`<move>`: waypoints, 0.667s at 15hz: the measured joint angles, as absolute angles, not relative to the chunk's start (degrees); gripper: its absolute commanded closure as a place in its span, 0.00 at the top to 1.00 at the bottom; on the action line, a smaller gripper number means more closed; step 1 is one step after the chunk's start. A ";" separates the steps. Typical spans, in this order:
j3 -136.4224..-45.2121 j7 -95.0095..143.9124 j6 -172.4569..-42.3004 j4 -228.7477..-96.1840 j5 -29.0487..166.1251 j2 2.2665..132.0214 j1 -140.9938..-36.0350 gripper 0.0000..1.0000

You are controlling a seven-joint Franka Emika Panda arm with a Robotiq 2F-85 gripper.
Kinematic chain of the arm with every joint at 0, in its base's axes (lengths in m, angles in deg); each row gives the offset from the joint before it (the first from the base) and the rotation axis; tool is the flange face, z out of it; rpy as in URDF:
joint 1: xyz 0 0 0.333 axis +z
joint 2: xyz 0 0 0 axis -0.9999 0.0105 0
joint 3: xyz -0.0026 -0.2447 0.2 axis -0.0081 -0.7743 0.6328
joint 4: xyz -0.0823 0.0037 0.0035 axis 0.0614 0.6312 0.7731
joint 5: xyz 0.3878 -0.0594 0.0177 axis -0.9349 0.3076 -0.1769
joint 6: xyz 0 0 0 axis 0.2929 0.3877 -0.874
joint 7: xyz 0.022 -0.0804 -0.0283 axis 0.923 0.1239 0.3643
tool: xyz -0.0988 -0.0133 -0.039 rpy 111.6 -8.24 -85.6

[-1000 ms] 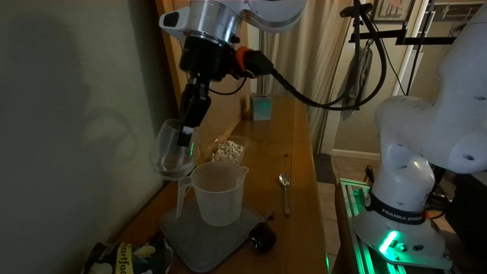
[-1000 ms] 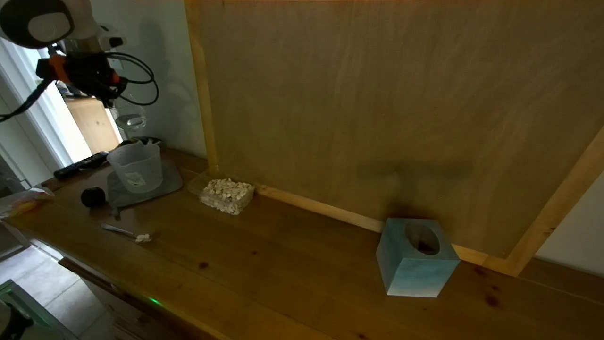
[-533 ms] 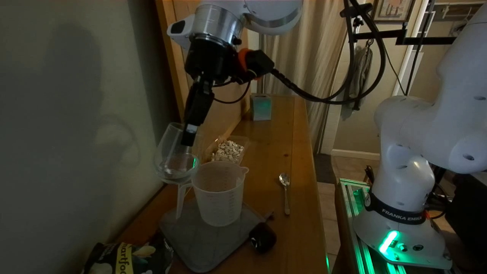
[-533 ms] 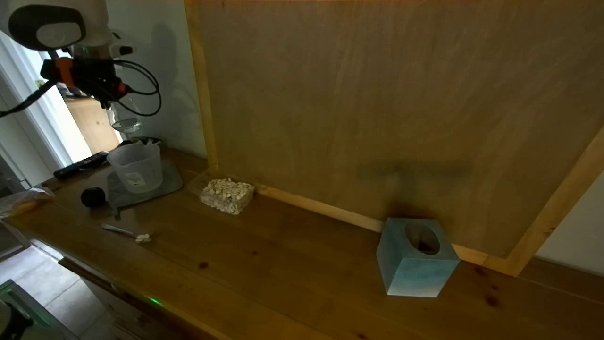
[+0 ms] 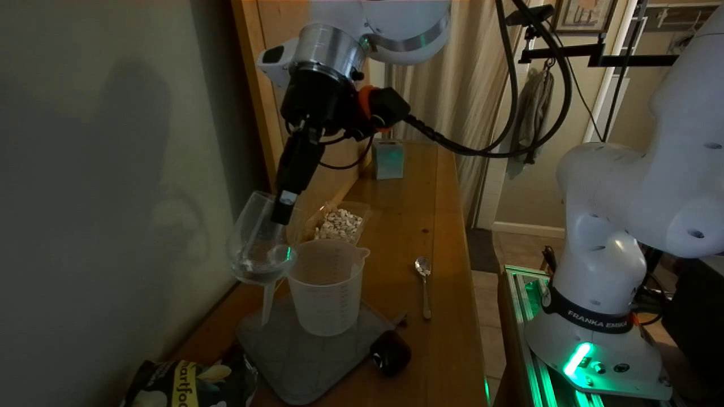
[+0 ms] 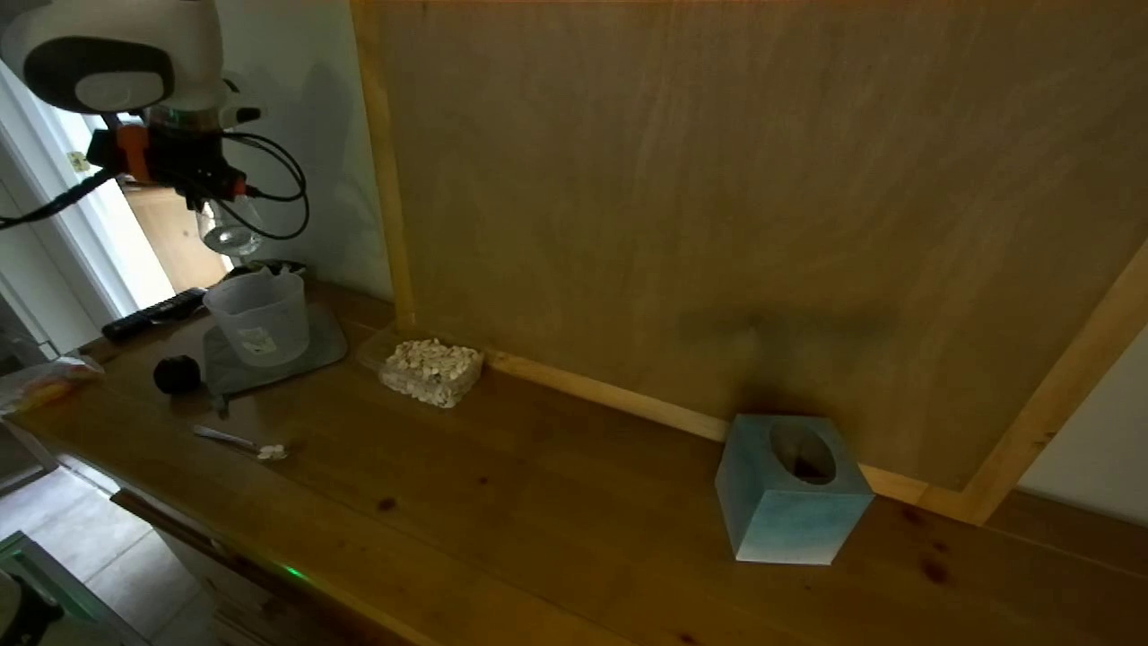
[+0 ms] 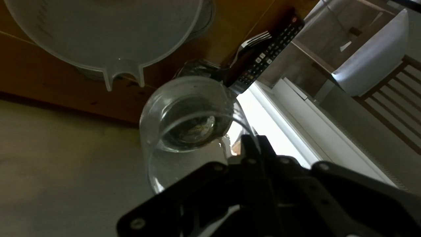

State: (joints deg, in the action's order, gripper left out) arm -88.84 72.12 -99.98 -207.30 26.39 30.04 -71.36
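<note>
My gripper (image 5: 281, 213) is shut on the wall of a clear drinking glass (image 5: 254, 243), near its rim. In the wrist view the fingertips (image 7: 268, 144) pinch the glass wall at the right of the glass (image 7: 154, 112). The glass is tilted, held in the air, and has a little clear liquid low inside. It also shows in an exterior view (image 6: 229, 235) under the gripper. A translucent measuring jug (image 5: 328, 299) stands upright just below and beside the glass. The glass covers the upper part of the jug's handle in an exterior view. The jug stands on a grey mat (image 5: 305, 367).
A clear tub of oats (image 6: 430, 368) stands by the wooden panel. A spoon (image 5: 425, 285) with flakes lies near the counter edge. A black round object (image 5: 390, 353) sits by the mat. Also here are a snack bag (image 5: 192, 384), a remote (image 7: 266, 54) and a tissue box (image 6: 794, 489).
The arm and glass have moved down and toward the jug, to the right in an exterior view. The glass leans slightly more. The things on the counter have not moved.
</note>
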 measured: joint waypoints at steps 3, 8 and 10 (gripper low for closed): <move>-88.87 75.03 -99.51 -207.97 24.07 30.03 -71.89 0.01; -88.80 77.14 -97.61 -208.20 22.31 30.03 -73.36 0.04; -88.72 77.26 -97.61 -208.40 22.31 30.03 -73.73 0.04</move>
